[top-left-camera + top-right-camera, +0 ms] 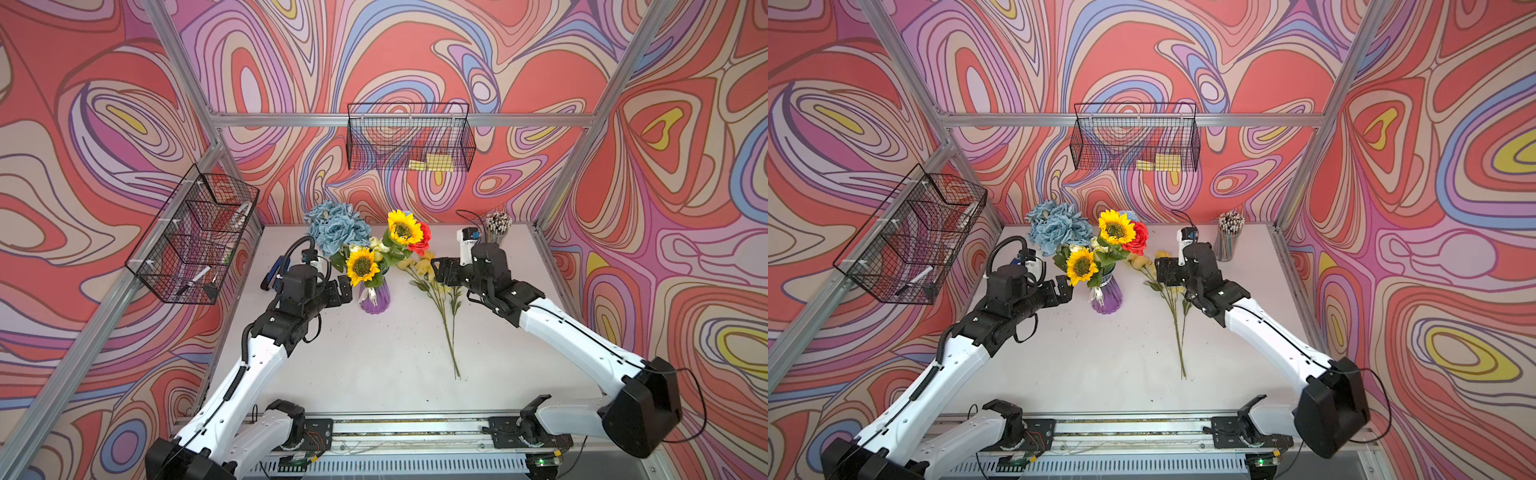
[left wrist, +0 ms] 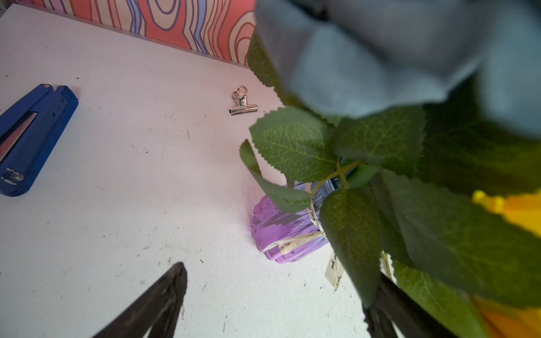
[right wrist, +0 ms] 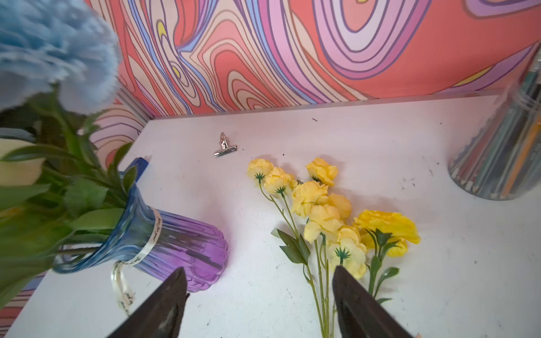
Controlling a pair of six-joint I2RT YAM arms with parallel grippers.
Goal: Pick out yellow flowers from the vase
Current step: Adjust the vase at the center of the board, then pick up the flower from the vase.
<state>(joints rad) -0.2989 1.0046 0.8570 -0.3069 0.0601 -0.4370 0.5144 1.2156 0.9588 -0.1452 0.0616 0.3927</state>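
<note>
Nearest the front edge of the white bench [image 1: 374, 374], right of its middle, lie the cut ends of thin green stems. They run away toward the back edge and end in yellow flowers [image 3: 336, 216] lying flat on the bench. These are a spray of yellow roses [image 3: 316, 204], small, pale and ruffled with dark green calyxes, and beside it a yellow carnation [image 3: 386, 228], deeper yellow and fringed. The right hand [image 1: 440, 270] hangs over these heads, its fingers [image 3: 164, 301] set wide apart and gripping nothing. Level with it, near the middle of the bench, the vase [image 1: 374, 299] stands upright. It is ribbed purple glass shading to blue at the flared lip, with a pale ribbon tied round its narrow neck. Two sunflowers [image 1: 363, 266] stand in it, bright yellow petals round dark centres, one low at the front and one taller behind. Cream buds [image 1: 376, 245], a red rose [image 1: 422, 241] and blue roses [image 1: 336, 228] share the vase. The left hand [image 1: 345, 289] is just beside the vase on its left, fingers apart, with green leaves hanging across one of them in the wrist view. Farther back, a blue stapler [image 2: 29, 131] lies toward the left edge and a binder clip [image 2: 243, 102] lies behind the vase. A cup of pencils [image 1: 496, 228] stands at the back right corner.
</note>
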